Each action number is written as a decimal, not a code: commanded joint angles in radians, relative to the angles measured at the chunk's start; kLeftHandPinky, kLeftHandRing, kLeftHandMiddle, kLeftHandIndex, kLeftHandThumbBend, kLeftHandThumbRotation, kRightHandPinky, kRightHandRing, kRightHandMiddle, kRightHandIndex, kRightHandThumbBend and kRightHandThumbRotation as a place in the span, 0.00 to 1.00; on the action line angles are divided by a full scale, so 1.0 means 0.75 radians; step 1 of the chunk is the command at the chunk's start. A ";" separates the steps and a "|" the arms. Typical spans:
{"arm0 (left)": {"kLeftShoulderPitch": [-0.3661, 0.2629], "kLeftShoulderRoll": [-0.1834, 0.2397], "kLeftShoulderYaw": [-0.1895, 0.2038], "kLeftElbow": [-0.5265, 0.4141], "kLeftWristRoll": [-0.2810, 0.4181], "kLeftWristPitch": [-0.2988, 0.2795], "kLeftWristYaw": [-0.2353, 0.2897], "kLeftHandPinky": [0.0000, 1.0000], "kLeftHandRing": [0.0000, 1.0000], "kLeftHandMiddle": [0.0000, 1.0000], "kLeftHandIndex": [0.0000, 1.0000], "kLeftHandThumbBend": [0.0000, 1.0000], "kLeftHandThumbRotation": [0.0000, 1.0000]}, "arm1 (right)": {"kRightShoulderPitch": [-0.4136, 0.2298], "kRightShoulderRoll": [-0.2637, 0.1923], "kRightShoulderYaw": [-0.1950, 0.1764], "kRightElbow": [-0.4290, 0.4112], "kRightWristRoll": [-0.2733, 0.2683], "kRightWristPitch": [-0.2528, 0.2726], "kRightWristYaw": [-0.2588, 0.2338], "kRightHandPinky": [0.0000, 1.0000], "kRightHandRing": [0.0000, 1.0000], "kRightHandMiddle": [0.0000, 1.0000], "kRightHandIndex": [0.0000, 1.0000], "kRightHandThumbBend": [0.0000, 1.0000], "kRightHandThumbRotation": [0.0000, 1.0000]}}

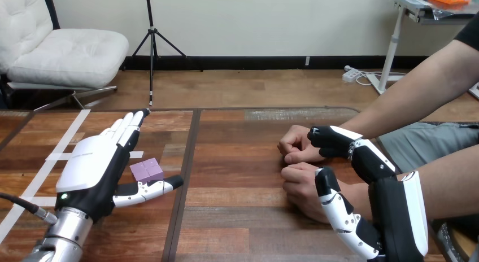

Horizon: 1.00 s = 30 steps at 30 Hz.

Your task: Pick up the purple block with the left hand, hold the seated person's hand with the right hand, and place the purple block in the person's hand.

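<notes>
left hand (pixel 93 167) at lower left on its silver forearm (pixel 61 235), fingers straight, thumb splayed right. right hand (pixel 391 208) at lower right, fingers and thumb half open in the air, holding nothing.

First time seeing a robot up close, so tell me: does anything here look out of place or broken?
Nothing looks broken or spilled. The purple block sits flat on the table by the open left hand. Only oddity: both the person's hands are closed fists.
</notes>
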<state>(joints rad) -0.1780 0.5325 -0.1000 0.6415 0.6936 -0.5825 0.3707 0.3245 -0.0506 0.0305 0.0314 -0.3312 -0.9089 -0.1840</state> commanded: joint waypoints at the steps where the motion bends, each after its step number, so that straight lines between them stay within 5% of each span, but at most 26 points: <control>1: -0.120 0.048 -0.023 0.015 0.006 0.003 0.009 0.94 0.97 0.99 0.99 0.79 0.74 | -0.055 -0.009 -0.005 -0.036 0.013 0.012 0.009 0.66 0.71 0.72 0.71 0.32 0.54; 6: -0.142 0.071 -0.048 0.020 0.008 0.040 -0.052 0.94 0.97 0.99 0.99 0.79 0.74 | -0.061 -0.013 -0.009 -0.022 0.014 0.000 0.009 0.66 0.71 0.72 0.71 0.31 0.53; 30: -0.170 0.069 -0.079 0.035 -0.022 0.088 -0.128 0.94 0.96 0.99 0.99 0.82 0.77 | -0.054 -0.014 -0.011 -0.035 0.019 0.012 0.019 0.65 0.70 0.71 0.70 0.32 0.53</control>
<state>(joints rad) -0.2360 0.5712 -0.1524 0.6693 0.6971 -0.5206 0.2764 0.3248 -0.0523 0.0299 0.0313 -0.3295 -0.8982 -0.1713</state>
